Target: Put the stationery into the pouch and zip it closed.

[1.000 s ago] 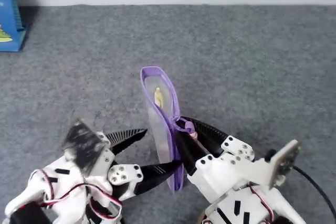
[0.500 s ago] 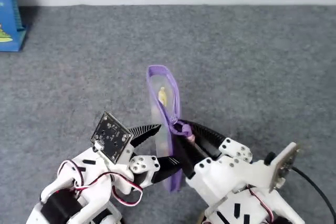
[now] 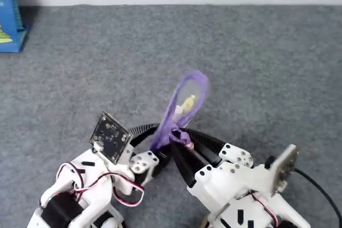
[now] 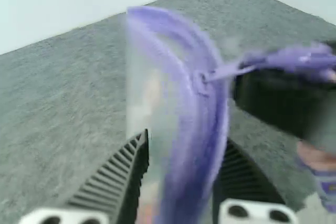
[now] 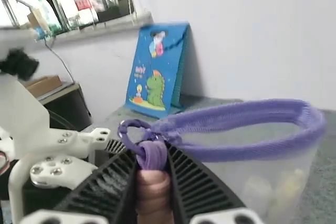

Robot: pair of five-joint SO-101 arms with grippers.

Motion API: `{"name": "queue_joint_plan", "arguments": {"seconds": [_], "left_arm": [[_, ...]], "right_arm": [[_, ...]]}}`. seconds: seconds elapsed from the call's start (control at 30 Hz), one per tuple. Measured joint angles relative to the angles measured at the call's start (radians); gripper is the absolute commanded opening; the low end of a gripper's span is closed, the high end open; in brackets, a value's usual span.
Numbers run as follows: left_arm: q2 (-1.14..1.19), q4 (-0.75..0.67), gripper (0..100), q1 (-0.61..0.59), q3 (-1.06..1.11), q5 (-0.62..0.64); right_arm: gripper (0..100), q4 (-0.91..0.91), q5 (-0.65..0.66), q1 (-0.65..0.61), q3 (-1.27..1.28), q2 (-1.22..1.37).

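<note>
- Over the grey table (image 3: 267,52): a clear pouch (image 3: 179,108) with a purple edge, standing on end between the 2 arms. Top end leaning over toward the right arm's side.
- Inside the pouch, near its top: a small yellow bit of stationery (image 3: 187,101), seen through the clear side.
- Down at the low end of the pouch: the left gripper (image 4: 186,142), with 1 black finger on each side, part open around the pouch and closing on it.
- Right at the pouch's purple edge: the right gripper (image 5: 152,162), squeezed tight on the zip pull (image 5: 153,150), a purple tab with a pink end.
- From the high view: both grippers close together, meeting at the low half of the pouch.
- Hard to tell if the bottom of the pouch touches the table.
- Hard to tell if the zip is open or closed along its length.
- Far off at the back corner of the table: a blue box (image 3: 8,22) with a green dinosaur picture on it, well apart from the pouch and the arms.
</note>
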Motion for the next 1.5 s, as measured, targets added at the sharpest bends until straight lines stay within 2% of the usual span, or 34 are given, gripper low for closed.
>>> {"name": "queue_joint_plan", "arguments": {"seconds": [0.33,0.53,0.83,1.13,1.37,1.5], "left_arm": [[-0.002,-0.003,16,-0.009,-0.014,-0.006],[-0.002,-0.003,10,-0.006,-0.014,-0.006],[0.008,-0.026,21,-0.005,-0.038,-0.006],[-0.002,-0.031,21,-0.011,-0.077,-0.006],[-0.006,-0.031,10,-0.014,-0.08,-0.006],[-0.068,-0.031,4,-0.012,-0.048,-0.049]], "right_arm": [[0.7,0.017,0.0,0.0,0.0,-0.003],[0.7,0.017,0.0,0.0,0.0,-0.003],[0.7,0.017,0.0,0.028,0.0,-0.003],[0.7,0.017,0.0,0.026,0.0,-0.003],[0.7,0.018,0.0,0.026,0.002,-0.002],[0.7,0.018,0.0,0.026,0.002,0.011]]}}
